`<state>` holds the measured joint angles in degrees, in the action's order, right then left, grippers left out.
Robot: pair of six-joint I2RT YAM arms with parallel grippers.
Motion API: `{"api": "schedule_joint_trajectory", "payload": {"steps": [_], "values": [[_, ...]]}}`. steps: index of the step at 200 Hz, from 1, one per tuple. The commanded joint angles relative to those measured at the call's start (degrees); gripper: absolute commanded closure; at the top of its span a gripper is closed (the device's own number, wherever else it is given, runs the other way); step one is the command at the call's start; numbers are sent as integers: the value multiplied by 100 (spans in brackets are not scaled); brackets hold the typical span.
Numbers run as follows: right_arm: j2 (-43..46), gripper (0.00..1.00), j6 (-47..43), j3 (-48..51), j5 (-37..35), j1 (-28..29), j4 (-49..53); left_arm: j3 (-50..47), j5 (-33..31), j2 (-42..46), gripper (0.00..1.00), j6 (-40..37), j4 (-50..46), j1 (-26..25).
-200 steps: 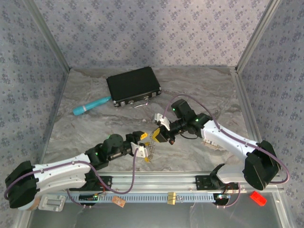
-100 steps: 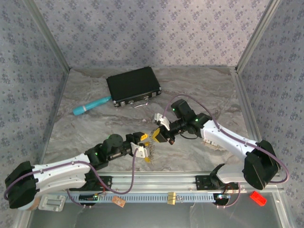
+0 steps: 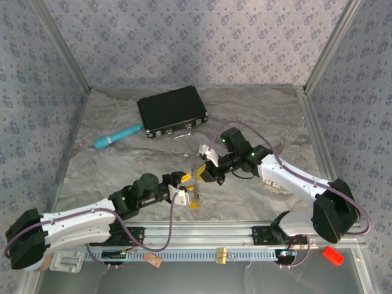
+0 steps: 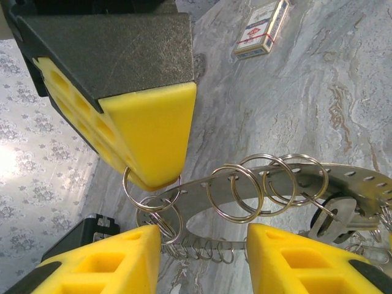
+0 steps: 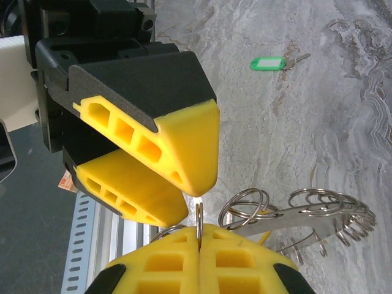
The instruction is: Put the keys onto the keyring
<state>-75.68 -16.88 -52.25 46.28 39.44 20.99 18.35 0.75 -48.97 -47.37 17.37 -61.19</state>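
Observation:
The keyring (image 4: 202, 184) is a flat grey metal band with punched holes, carrying several split rings, and it hangs above the marble between both grippers (image 3: 196, 185). My right gripper (image 5: 199, 236) is shut on one small split ring (image 5: 199, 215) at the keyring's end (image 5: 294, 217). My left gripper (image 4: 204, 236) has its yellow jaws apart, with the keyring's lower rim in the gap and no contact showing. A metal key (image 4: 334, 219) hangs from a ring at the right. A green-headed key (image 5: 269, 62) lies on the table. A yellow tag (image 3: 193, 205) dangles below.
A black case (image 3: 171, 111) lies at the back with a teal pen-like stick (image 3: 118, 137) to its left. A small red-and-white box (image 4: 262, 27) lies on the marble. The metal rail (image 3: 202, 233) runs along the near edge.
The keyring and its yellow tag have shifted slightly to the right. Both arms have barely moved.

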Motion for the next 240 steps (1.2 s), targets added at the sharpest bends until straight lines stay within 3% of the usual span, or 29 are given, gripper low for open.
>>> {"api": "schedule_joint_trajectory", "payload": {"steps": [1, 82, 240], "values": [[-29, 100, 102, -105, 115, 2, -63, 138, 109, -16, 59, -34, 59, -29], [-68, 100, 153, -152, 144, 37, -79, 195, 158, -236, 57, -83, 248, -33], [-225, 100, 170, -234, 10, 105, -35, 349, 166, -44, 66, 44, 325, -34]]}}
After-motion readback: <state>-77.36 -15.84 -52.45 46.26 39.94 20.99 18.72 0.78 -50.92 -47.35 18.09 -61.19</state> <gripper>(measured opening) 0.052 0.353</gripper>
